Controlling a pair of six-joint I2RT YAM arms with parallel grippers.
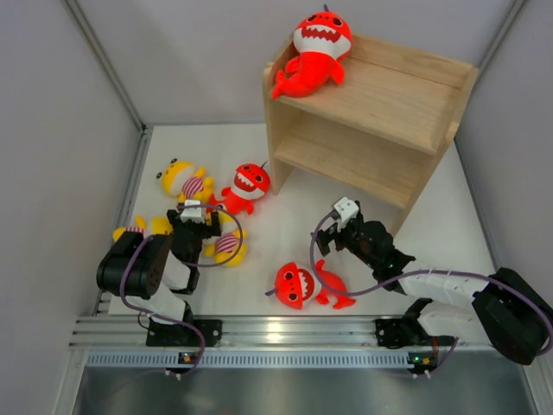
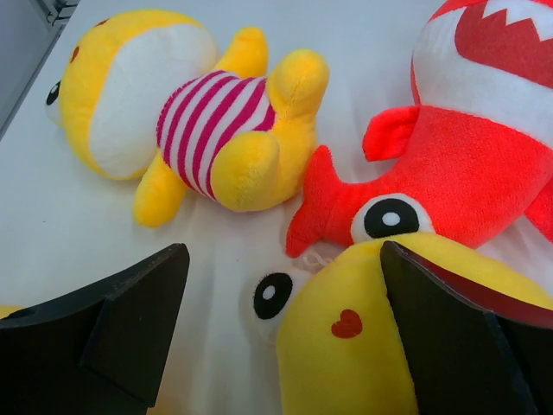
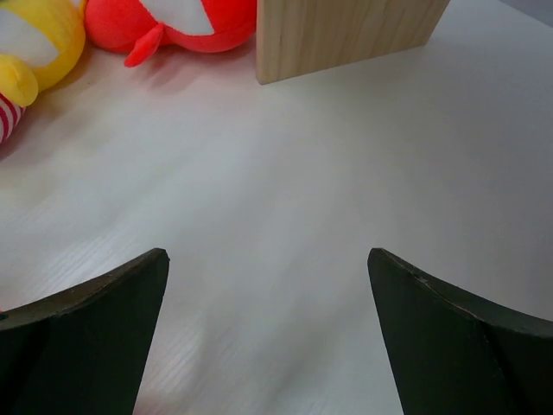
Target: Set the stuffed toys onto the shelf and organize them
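The wooden shelf (image 1: 393,130) stands at the back right with one red shark (image 1: 318,50) on its top tier. My left gripper (image 1: 197,223) is open, low over a yellow striped toy (image 1: 228,247); its head (image 2: 346,346) lies between the jaws (image 2: 283,259), against the right finger. Just beyond lie another yellow toy (image 1: 183,180) (image 2: 199,112) and a second red shark (image 1: 247,187) (image 2: 467,164). A third yellow toy (image 1: 136,227) is partly hidden by the left arm. A third shark (image 1: 302,285) lies near the front. My right gripper (image 1: 323,240) (image 3: 266,259) is open and empty above bare table.
The shelf's near leg (image 3: 346,35) stands ahead of the right gripper, with the second shark (image 3: 173,22) and a yellow toy (image 3: 30,47) to its left. Grey walls enclose the white table (image 1: 285,233). A metal rail (image 1: 276,333) runs along the front edge.
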